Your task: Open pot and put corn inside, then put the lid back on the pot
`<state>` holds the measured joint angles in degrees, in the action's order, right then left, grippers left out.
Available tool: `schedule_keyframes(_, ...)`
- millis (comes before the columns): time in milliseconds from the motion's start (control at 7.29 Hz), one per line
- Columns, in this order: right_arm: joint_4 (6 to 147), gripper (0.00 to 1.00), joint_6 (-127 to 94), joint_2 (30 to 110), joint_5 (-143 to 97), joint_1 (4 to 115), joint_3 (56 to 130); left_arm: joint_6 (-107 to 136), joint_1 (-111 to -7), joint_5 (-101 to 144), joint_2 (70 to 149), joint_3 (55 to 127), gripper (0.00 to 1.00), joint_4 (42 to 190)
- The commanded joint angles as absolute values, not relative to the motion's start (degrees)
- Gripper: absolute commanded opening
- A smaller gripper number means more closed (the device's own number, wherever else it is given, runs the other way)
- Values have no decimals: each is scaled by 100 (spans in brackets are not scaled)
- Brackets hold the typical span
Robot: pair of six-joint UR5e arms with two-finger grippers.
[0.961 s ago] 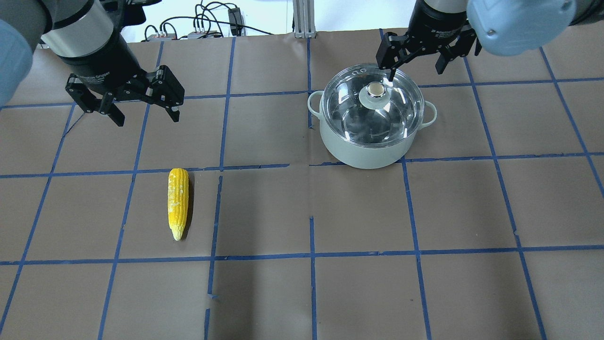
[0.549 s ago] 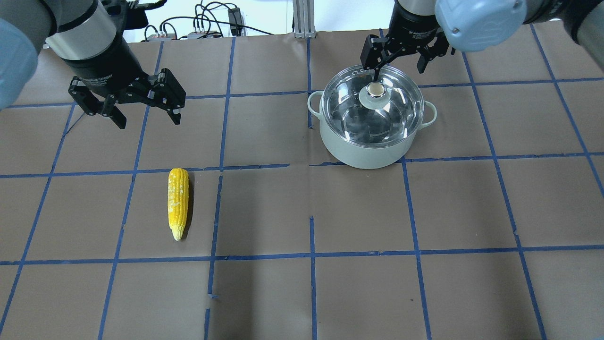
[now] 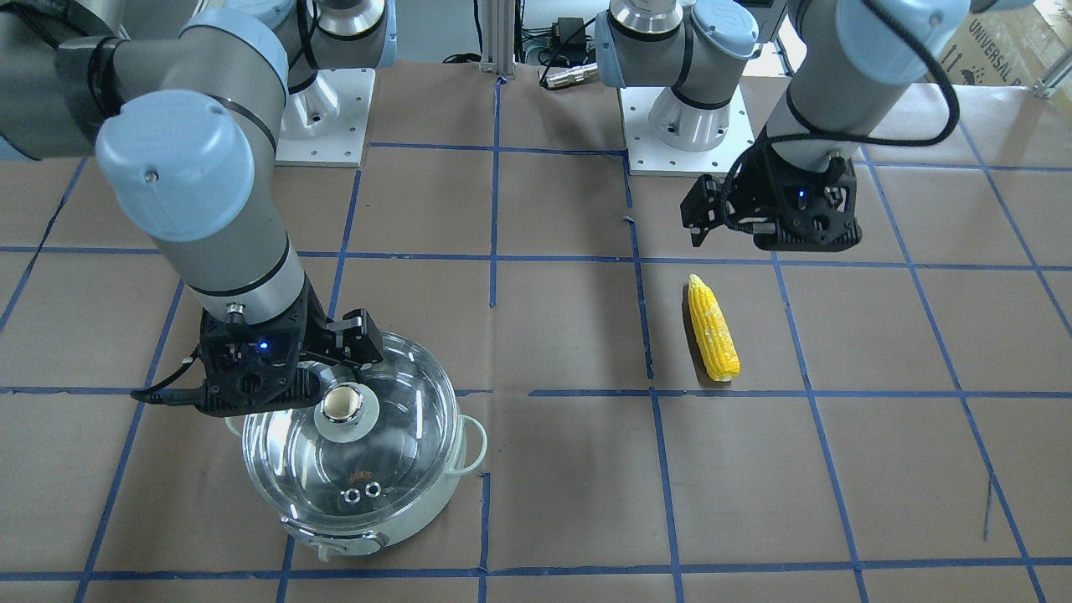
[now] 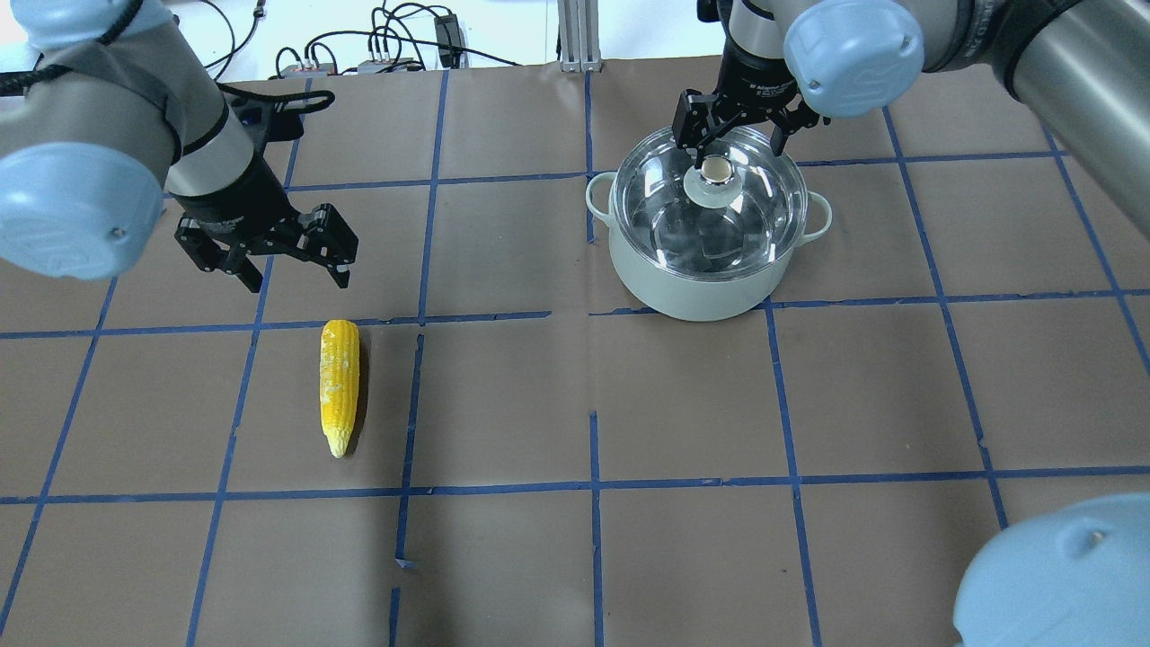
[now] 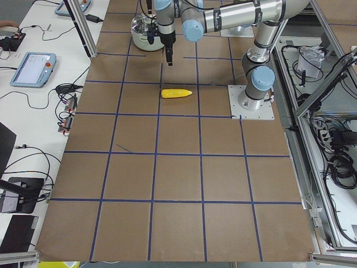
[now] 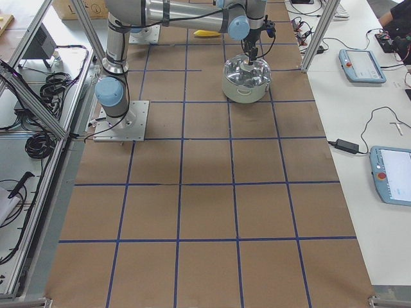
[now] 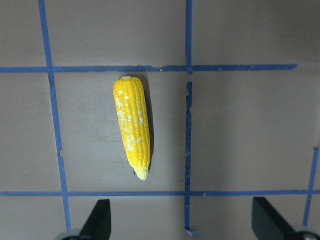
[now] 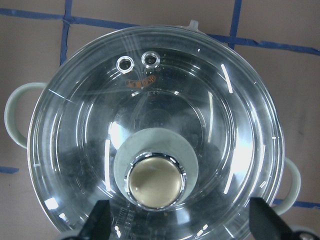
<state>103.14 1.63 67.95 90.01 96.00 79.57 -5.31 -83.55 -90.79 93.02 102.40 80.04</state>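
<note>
The pale mint pot (image 4: 696, 292) stands at the back right with its glass lid (image 4: 764, 211) on. The lid's beige knob (image 4: 716, 169) is in the centre. My right gripper (image 4: 732, 144) is open and hovers over the knob, jaws on either side of it and above it; in the right wrist view the knob (image 8: 155, 184) lies just ahead of the open fingertips (image 8: 100, 220). The yellow corn (image 4: 339, 386) lies flat on the table at the left. My left gripper (image 4: 296, 270) is open and empty, above the table just behind the corn's (image 7: 132, 127) blunt end.
The table is brown paper with a blue tape grid (image 4: 593, 314). Cables and a power strip (image 4: 386, 63) lie past the far edge. Both arm bases (image 3: 687, 126) stand on white plates on the robot's side.
My right gripper has moved left and now sits over the lid knob. My left gripper has come forward and down towards the corn. Pot, lid and corn have not moved.
</note>
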Motion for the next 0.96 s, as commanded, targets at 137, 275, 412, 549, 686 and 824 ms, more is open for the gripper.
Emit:
schedule_keyframes(137, 10397, 95, 106, 6715, 9000, 9746, 7989, -624, -8017, -9131, 9623, 11116, 100, 6984)
schedule_keyframes(275, 10415, 95, 79, 6637, 9009, 9747, 7981, -694, -7998, -9210, 9789, 11336, 100, 6456)
schedule_keyframes(412, 10485, 94, 88, 6584, 9009, 9747, 7980, -720, -7972, -9202, 9956, 11555, 100, 6269)
schedule_keyframes(549, 10555, 91, 97, 6557, 9009, 9747, 7989, -712, -7954, -9211, 10149, 11679, 100, 5745)
schedule_keyframes(686, 10556, 85, 97, 6504, 9026, 9747, 7981, -642, -7954, -9202, 10378, 11794, 100, 5383)
schedule_keyframes(824, 10556, 74, 97, 6504, 9052, 9747, 7954, -711, -7954, -9220, 10571, 11812, 94, 5135)
